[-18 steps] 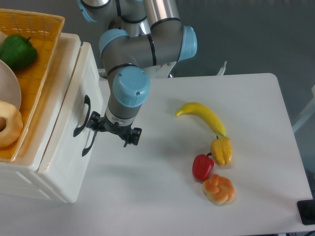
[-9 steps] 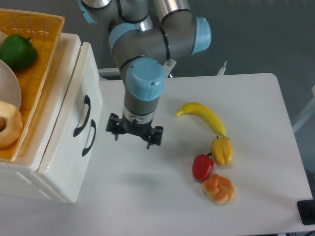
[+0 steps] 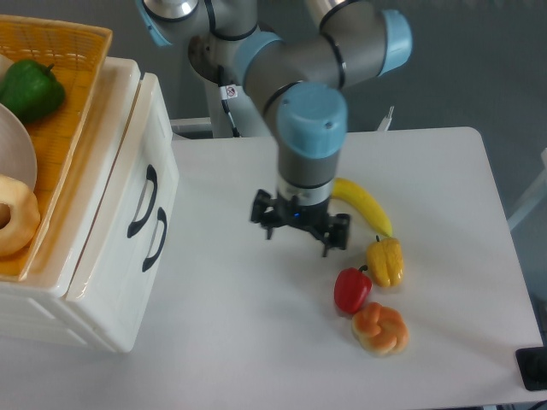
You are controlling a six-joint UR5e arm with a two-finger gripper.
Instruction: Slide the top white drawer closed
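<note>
Now, the scene line by line:

Gripper: the gripper (image 3: 300,227) hangs over the middle of the desk (image 3: 256,342), pointing down, well apart from the cabinet and close to the fruit group on the right. Its black body is seen from above, and the fingers are parted wide; nothing is visibly held in it.

Arm: the grey arm with light blue joint caps (image 3: 313,120) reaches from the back edge of the desk toward the camera, covering the near end of the banana.

Top white drawer: the top white drawer (image 3: 141,149) sits at the left side of the desk, in the upper part of the white cabinet (image 3: 102,299). Its front, with a black curved handle (image 3: 142,202), appears to lie about level with the lower drawer front, though the steep angle makes this hard to judge.

Lower drawer front: just beside and below it, with its own black handle (image 3: 156,239).

Basket: a yellow-orange woven basket (image 3: 64,51) rests on top of the cabinet, holding a green pepper (image 3: 29,88).

Banana: a yellow banana (image 3: 366,205) lies right of the gripper, partly hidden by the arm.

Peppers: a yellow pepper (image 3: 385,261) and a red pepper (image 3: 352,289) lie just beside each other below the banana.

Orange item: an orange, lumpy piece (image 3: 380,328) lies near the red pepper, toward the front edge.
</note>
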